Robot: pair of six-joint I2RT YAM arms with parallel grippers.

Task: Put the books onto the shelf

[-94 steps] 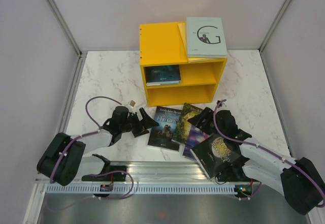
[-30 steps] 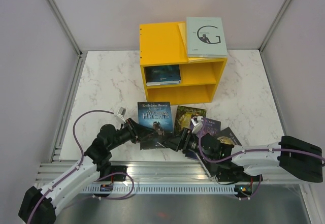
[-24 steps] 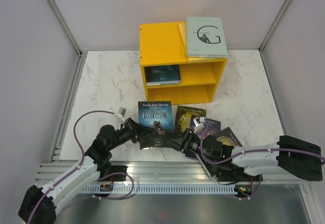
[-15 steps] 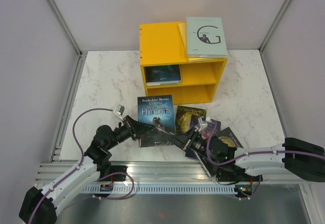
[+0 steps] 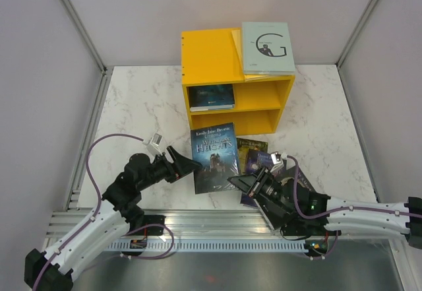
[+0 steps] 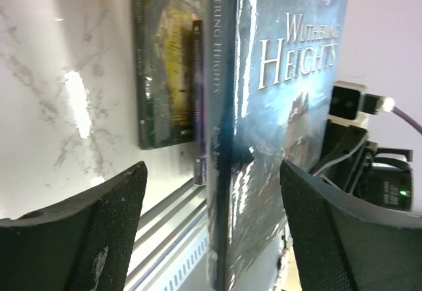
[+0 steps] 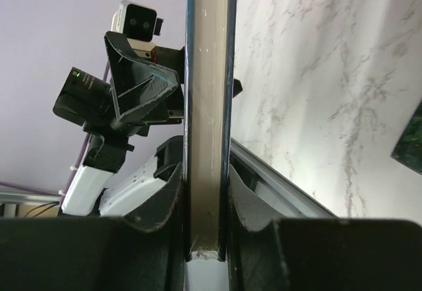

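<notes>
A dark "Wuthering Heights" book (image 5: 214, 156) stands upright off the table, and my right gripper (image 5: 239, 181) is shut on its lower right corner. In the right wrist view both pads (image 7: 170, 202) press the book's edge (image 7: 208, 73). My left gripper (image 5: 190, 165) is open just left of this book. In the left wrist view the book's spine (image 6: 221, 139) stands between its spread fingers (image 6: 99, 238), touching neither. The yellow shelf (image 5: 208, 53) stands at the back. A grey "G" book (image 5: 266, 47) lies on its top, and a blue-cover book (image 5: 211, 96) lies in the upper compartment.
More dark books (image 5: 252, 154) lie overlapped on the marble table (image 5: 138, 106) under and behind my right arm; a green-gold cover (image 6: 165, 73) shows beside the held book. The metal rail (image 5: 211, 228) runs along the near edge. Grey walls close in both sides.
The left gripper has opened and let go of the Wuthering Heights book. The right gripper has shut on its edge, and the book has shifted right and stands more upright.
</notes>
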